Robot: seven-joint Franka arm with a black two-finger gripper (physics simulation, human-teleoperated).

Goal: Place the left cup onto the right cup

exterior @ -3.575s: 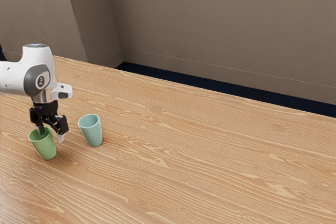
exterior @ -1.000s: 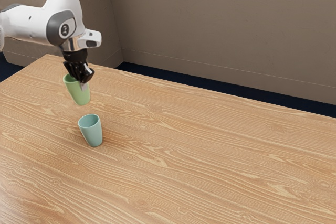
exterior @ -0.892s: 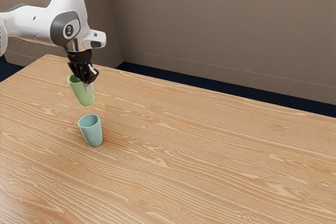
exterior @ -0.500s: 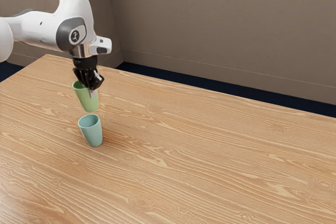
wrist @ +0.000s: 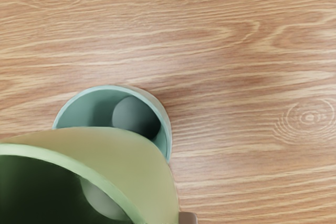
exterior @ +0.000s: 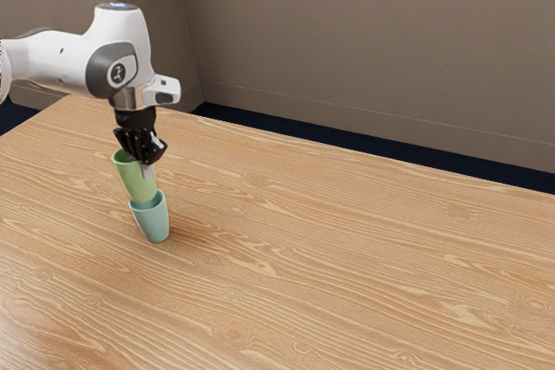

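My black gripper [exterior: 141, 155] is shut on the rim of the green cup [exterior: 133, 178], which hangs tilted with its base at the mouth of the teal cup [exterior: 153, 218]. The teal cup stands upright on the wooden table [exterior: 347, 249], at the exterior view's left. In the wrist view the green cup [wrist: 89, 177] looms large just under my hand and overlaps the near side of the teal cup [wrist: 105, 109], whose open mouth and inner bottom show beyond it.
The wooden table stretches wide toward the exterior view's right. Beige walls and a dark floor strip [exterior: 390, 149] lie beyond the table's far edge.
My hand has carried the green cup from the table up, across toward the exterior view's right, then down; in the last half second its base has dropped to the teal cup's mouth.
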